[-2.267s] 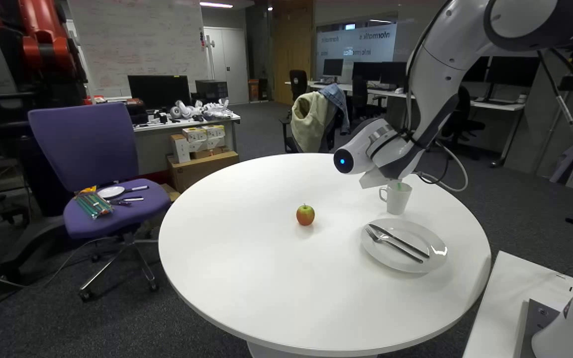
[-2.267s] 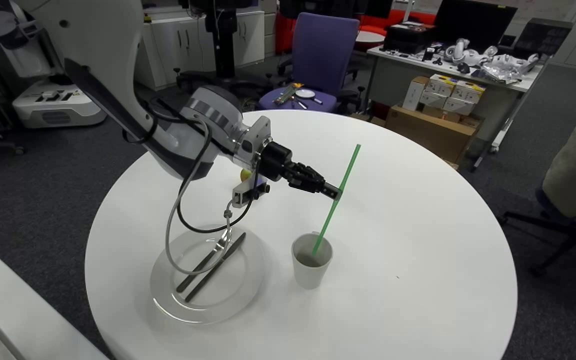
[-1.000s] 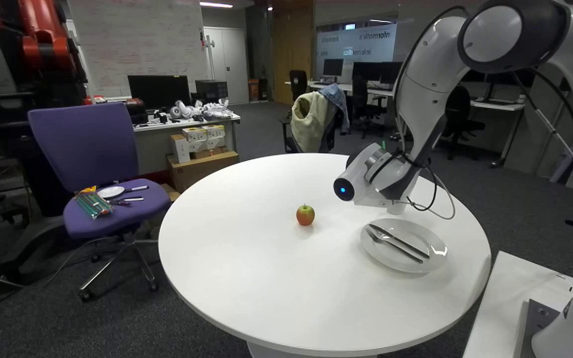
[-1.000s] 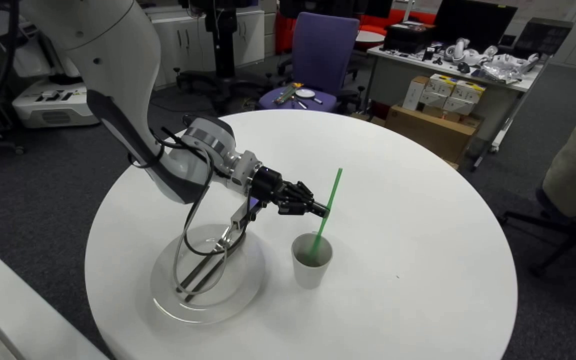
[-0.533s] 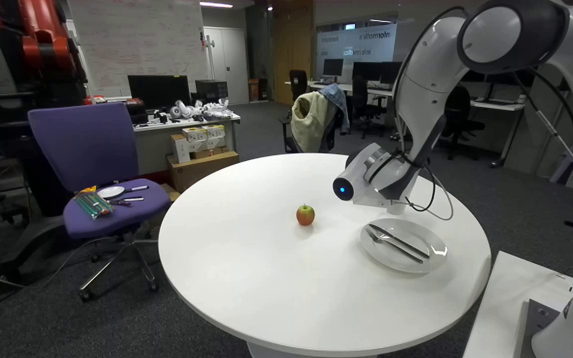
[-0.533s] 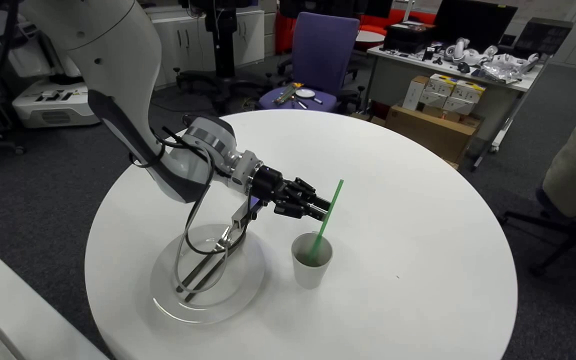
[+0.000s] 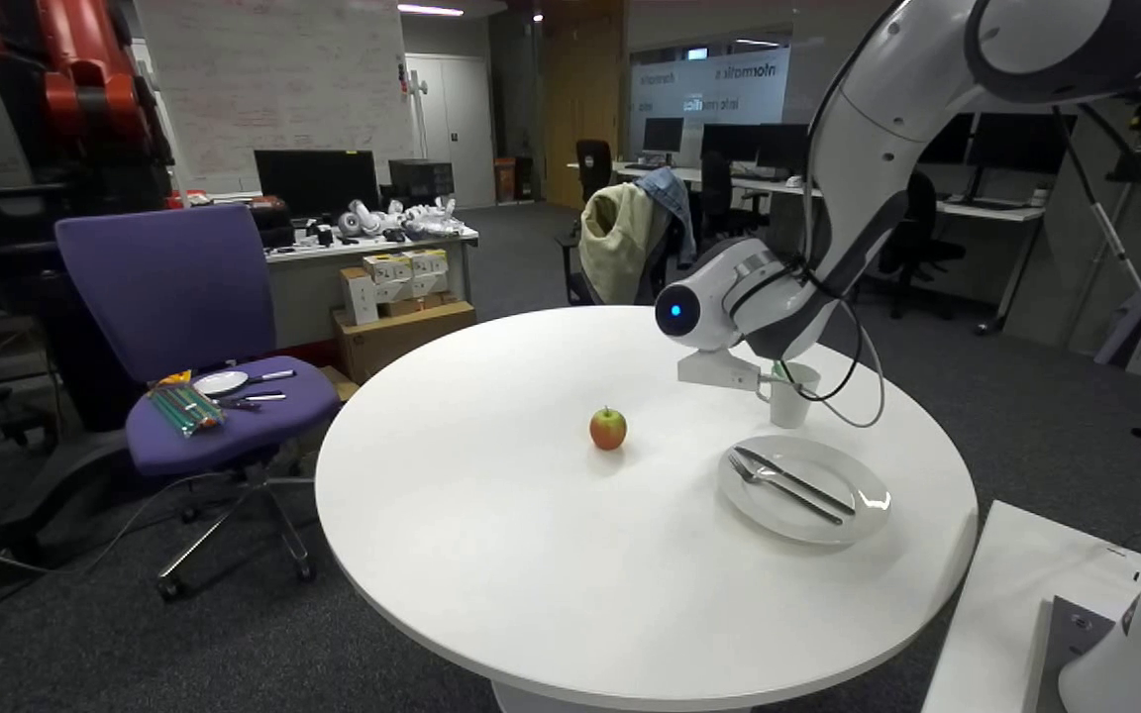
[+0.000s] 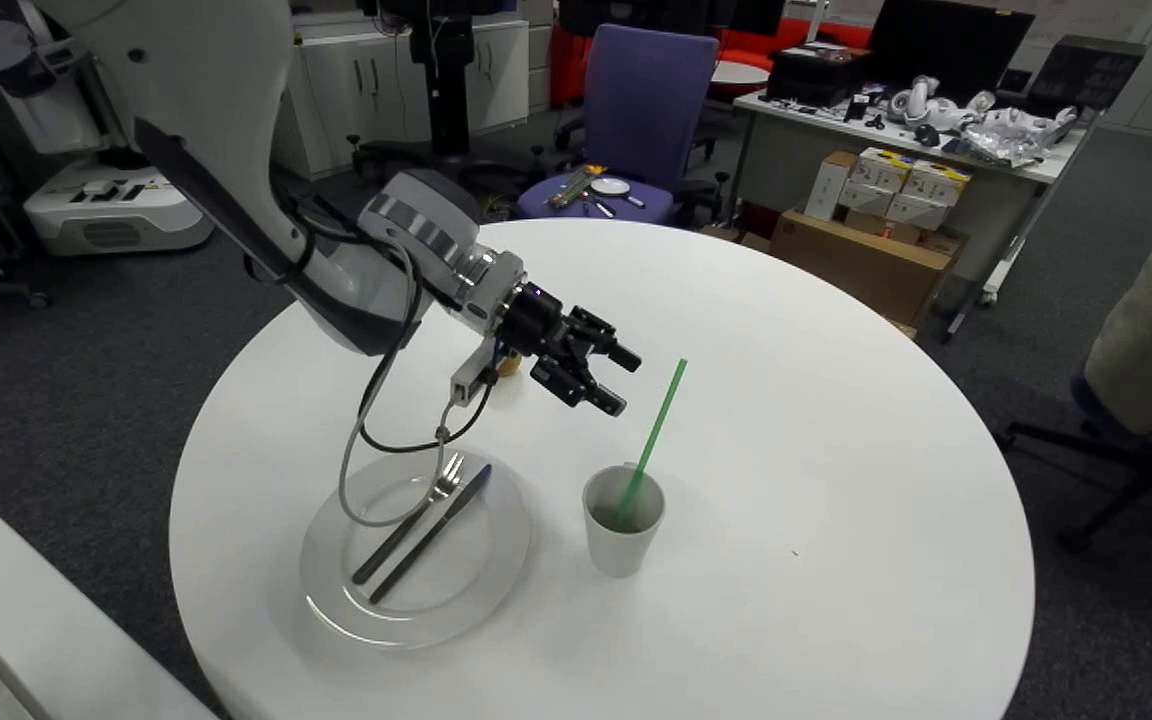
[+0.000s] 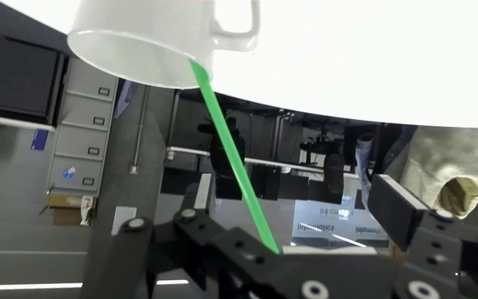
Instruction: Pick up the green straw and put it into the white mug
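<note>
The green straw (image 8: 664, 415) stands tilted in the white mug (image 8: 618, 552), its lower end inside and its upper part leaning out past the rim. My gripper (image 8: 620, 380) is open above and beside the mug, apart from the straw, its two fingers spread with nothing between them. In the wrist view, which is upside down, the straw (image 9: 232, 155) runs from the mug (image 9: 147, 25) across the space ahead of the parted fingers (image 9: 396, 207). In an exterior view the mug (image 7: 790, 404) is partly covered by the arm, and the gripper's fingers are hidden there.
A white plate (image 8: 336, 600) with a fork (image 8: 391, 550) and a knife (image 8: 431, 540) lies close to the mug on the round white table (image 8: 816, 620). An apple (image 7: 608, 429) sits farther in. Cables from the arm hang low over the plate.
My gripper lowered the straw into the mug, opened to let it go, then drew back and up. The straw now rests in the mug by itself.
</note>
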`<act>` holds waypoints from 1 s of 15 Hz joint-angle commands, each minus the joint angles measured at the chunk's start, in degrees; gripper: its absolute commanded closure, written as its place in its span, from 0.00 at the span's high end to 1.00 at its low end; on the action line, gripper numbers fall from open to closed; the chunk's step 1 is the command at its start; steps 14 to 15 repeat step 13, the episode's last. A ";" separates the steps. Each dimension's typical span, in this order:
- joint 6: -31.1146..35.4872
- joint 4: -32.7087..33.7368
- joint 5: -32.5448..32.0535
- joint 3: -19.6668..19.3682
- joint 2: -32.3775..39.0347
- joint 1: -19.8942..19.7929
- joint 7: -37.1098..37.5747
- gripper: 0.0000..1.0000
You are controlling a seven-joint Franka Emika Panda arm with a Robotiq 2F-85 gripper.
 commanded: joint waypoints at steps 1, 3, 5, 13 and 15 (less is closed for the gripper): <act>10.66 -3.71 7.07 1.44 -7.96 -2.52 -6.88 1.00; 16.80 -3.69 13.16 1.03 -9.52 -3.10 -11.08 1.00; 23.20 -3.68 19.76 0.37 -10.34 -3.82 -15.81 1.00; 30.88 -1.89 32.49 0.20 -7.41 -5.36 -25.14 1.00; 30.88 -1.89 32.49 0.20 -7.41 -5.36 -25.14 1.00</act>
